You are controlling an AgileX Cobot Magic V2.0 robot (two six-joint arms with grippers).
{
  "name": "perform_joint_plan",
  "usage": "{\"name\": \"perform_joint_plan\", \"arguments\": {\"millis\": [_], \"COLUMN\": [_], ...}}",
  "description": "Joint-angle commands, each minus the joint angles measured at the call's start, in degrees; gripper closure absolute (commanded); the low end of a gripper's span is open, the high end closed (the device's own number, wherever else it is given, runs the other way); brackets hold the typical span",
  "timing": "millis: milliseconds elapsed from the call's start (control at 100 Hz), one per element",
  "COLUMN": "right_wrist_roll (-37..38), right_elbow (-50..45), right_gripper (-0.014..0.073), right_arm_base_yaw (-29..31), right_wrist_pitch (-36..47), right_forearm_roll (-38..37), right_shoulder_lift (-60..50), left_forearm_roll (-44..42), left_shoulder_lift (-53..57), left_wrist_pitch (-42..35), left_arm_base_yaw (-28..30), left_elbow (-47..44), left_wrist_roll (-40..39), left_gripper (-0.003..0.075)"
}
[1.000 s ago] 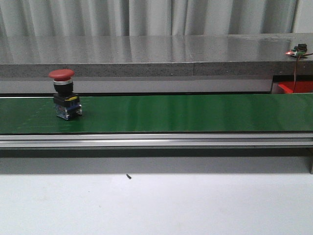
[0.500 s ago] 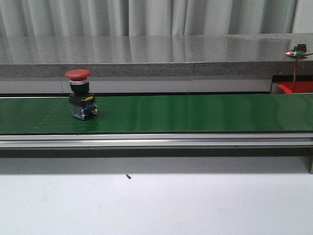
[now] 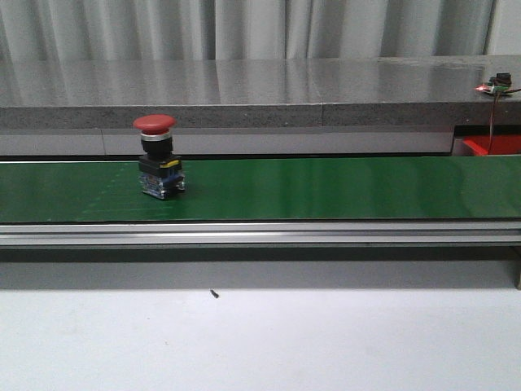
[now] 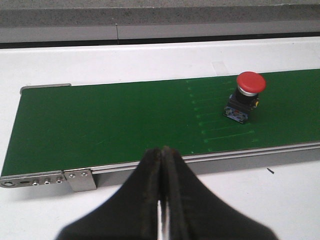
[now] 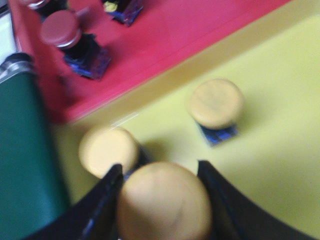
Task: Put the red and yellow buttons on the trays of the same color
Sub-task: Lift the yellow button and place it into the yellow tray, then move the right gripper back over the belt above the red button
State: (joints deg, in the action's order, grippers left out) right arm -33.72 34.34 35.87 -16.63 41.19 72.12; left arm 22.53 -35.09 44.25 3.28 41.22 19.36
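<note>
Red button (image 3: 158, 165) upright on green belt (image 3: 326, 187), toward its left end. Left gripper (image 4: 161, 165) hangs above the belt's near edge, jaws pressed together, nothing in them. Right gripper (image 5: 160, 192) clamps a yellow button (image 5: 164, 202) over yellow tray (image 5: 270, 150), w/ two more yellow buttons there; red tray (image 5: 170, 30) just beside.

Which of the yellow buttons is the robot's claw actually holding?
The big blurred yellow button between the right gripper fingers; the other two yellow buttons sit free on the yellow tray.
</note>
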Motion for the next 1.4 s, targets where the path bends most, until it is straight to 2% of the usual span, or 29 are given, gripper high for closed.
{"name": "perform_joint_plan", "arguments": {"millis": [0,410,700,770,890,950,990,1290,1390], "right_wrist_roll": [-0.56,-0.56,-0.56,-0.56,-0.56,-0.56,-0.56,-0.61,-0.61], "right_elbow": [-1.88,-6.68,-6.63,-6.63,-6.45,-6.39,-6.39,-6.25,-6.25], "right_gripper": [0.0478,0.0478,0.0470,0.0410,0.0184,0.0091,0.0060,0.0050,0.0050], "right_arm_base_yaw": [0.61,0.61,0.61,0.61,0.61,0.61,0.61,0.38,-1.62], "right_wrist_pitch": [3.57,16.63,18.39,18.00,18.21,18.21,18.16,17.62,17.44], "right_forearm_roll": [-0.76,1.02,3.12,3.12,3.34,3.80,3.87,3.92,3.86], "right_shoulder_lift": [-0.78,0.81,5.92,6.16,6.17,6.09,5.94,-2.36,-5.27], "left_forearm_roll": [1.22,1.22,1.22,1.22,1.22,1.22,1.22,1.22,1.22], "left_shoulder_lift": [-0.12,-0.12,-0.12,-0.12,-0.12,-0.12,-0.12,-0.12,-0.12], "left_wrist_pitch": [-3.84,-3.84,-3.84,-3.84,-3.84,-3.84,-3.84,-3.84,-3.91], "left_arm_base_yaw": [-0.53,-0.53,-0.53,-0.53,-0.53,-0.53,-0.53,-0.53,-0.53], "left_elbow": [1.51,1.51,1.51,1.51,1.51,1.51,1.51,1.51,1.51], "left_wrist_roll": [-0.26,-0.26,-0.26,-0.26,-0.26,-0.26,-0.26,-0.26,-0.26], "left_gripper": [0.0740,0.0740,0.0740,0.0740,0.0740,0.0740,0.0740,0.0740,0.0740]}}
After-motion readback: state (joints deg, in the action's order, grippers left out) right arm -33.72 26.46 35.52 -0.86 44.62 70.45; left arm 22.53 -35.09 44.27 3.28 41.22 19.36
